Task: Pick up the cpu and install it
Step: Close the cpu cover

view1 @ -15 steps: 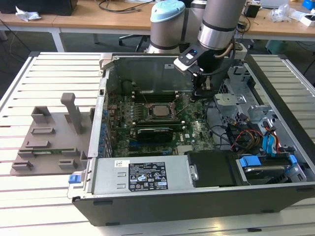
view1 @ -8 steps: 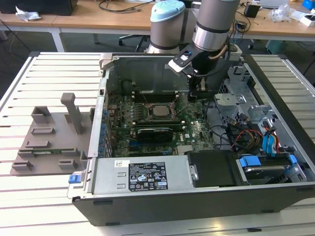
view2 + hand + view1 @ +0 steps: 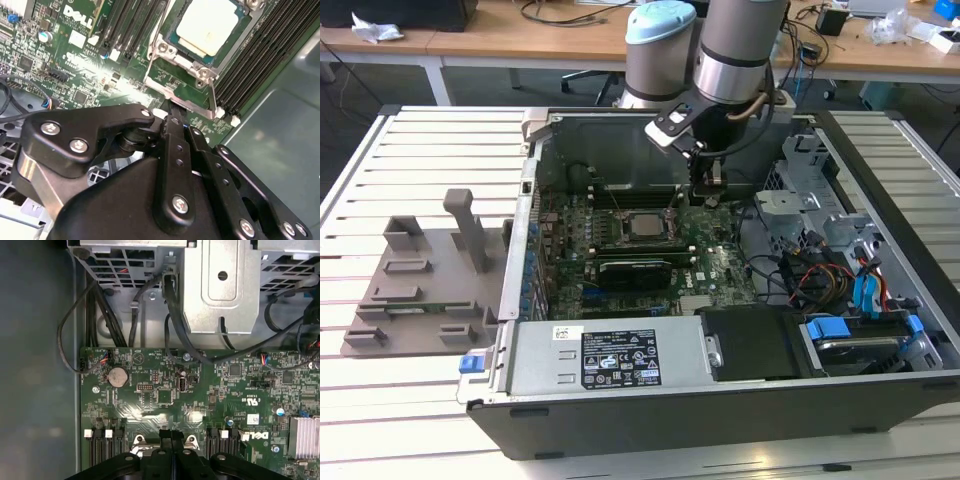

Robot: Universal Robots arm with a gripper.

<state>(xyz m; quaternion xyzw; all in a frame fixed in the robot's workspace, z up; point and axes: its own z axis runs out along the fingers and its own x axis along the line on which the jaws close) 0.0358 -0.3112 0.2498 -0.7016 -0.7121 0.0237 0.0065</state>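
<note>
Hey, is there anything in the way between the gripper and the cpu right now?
The socket's raised metal frame is. The cpu lies bare-topped in its socket on the motherboard. The gripper hangs just beside that socket, with that frame between them.

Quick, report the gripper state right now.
Gripper: closed, holding nothing visible; the cpu lies in its socket, next to the gripper.
</note>
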